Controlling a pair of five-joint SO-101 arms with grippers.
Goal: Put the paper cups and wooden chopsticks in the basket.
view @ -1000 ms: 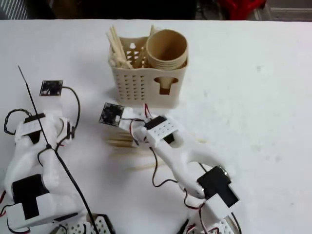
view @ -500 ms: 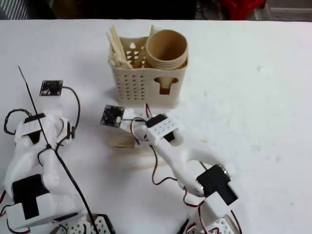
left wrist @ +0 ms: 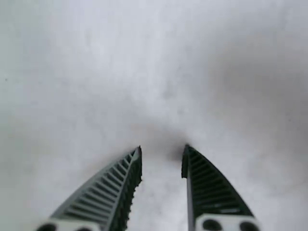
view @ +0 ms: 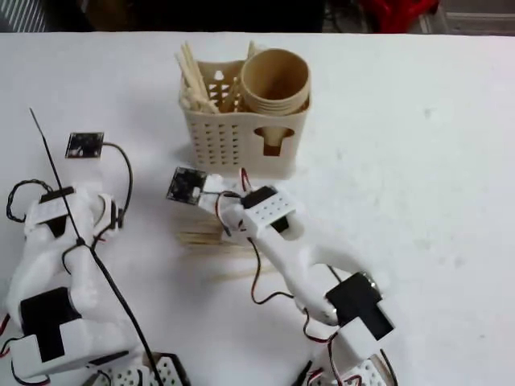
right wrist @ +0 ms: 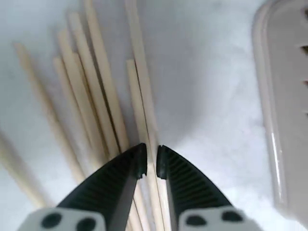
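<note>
Right jaws pinch loose chopsticks [right wrist: 103,96] on table [right wrist: 202,72], basket [right wrist: 284,96] just beside.

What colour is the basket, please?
The basket is cream, its walls perforated with a grid of small holes. The high view shows it best.

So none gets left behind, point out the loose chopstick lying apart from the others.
The single chopstick lying alone on the table, farthest from the basket; the other loose chopsticks sit bunched together nearer it.
</note>
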